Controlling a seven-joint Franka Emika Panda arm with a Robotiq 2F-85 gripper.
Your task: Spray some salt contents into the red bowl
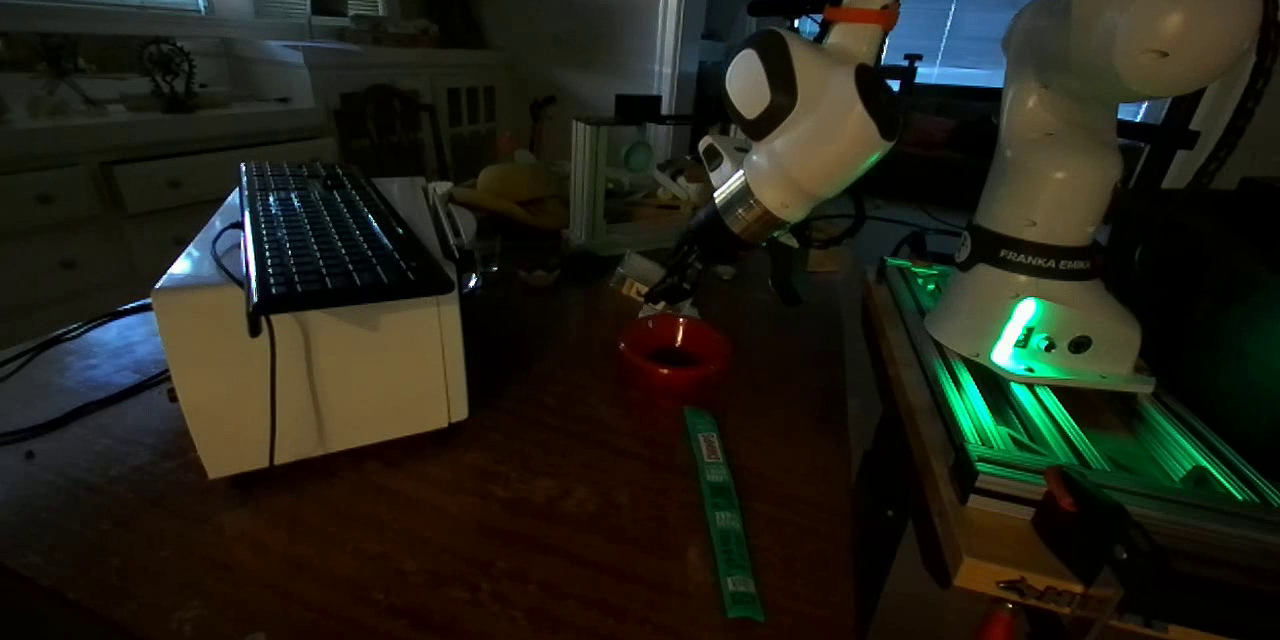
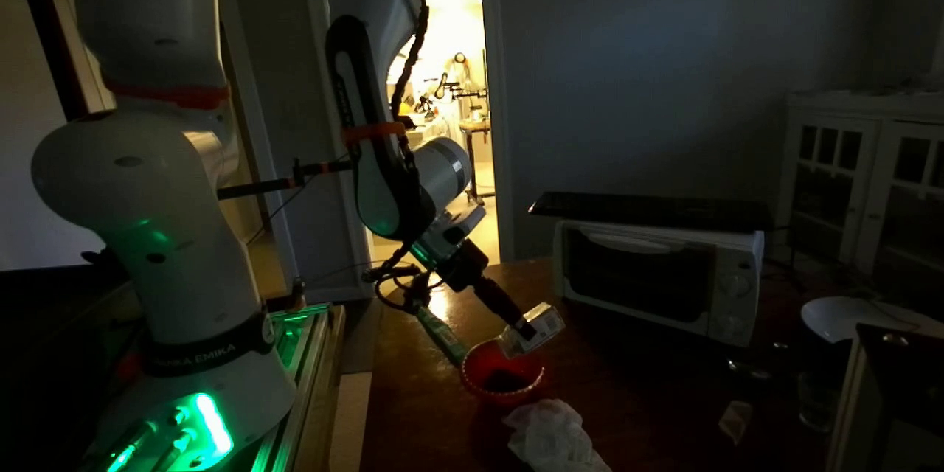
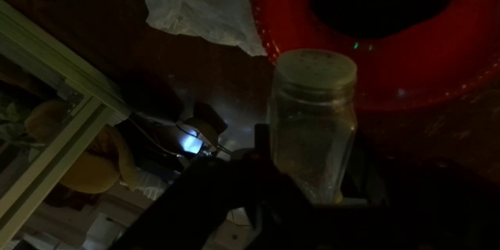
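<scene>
Red bowl near and below the pincer; jaws tight around a tilted glass shaker.

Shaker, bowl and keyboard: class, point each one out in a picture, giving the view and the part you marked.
Shaker (image 3: 313,133): wrist view, on its see-through body.
Bowl (image 3: 422,60): wrist view, on its red inner wall.
Keyboard (image 1: 338,235): in an exterior view, on its keys.

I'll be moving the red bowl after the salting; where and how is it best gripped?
Probably the rim of the red bowl, from above on the side facing the white oven, one jaw inside: the bowl stands upright, mouth open, with the green strip near another side. The pincer must first release the shaker.
</scene>
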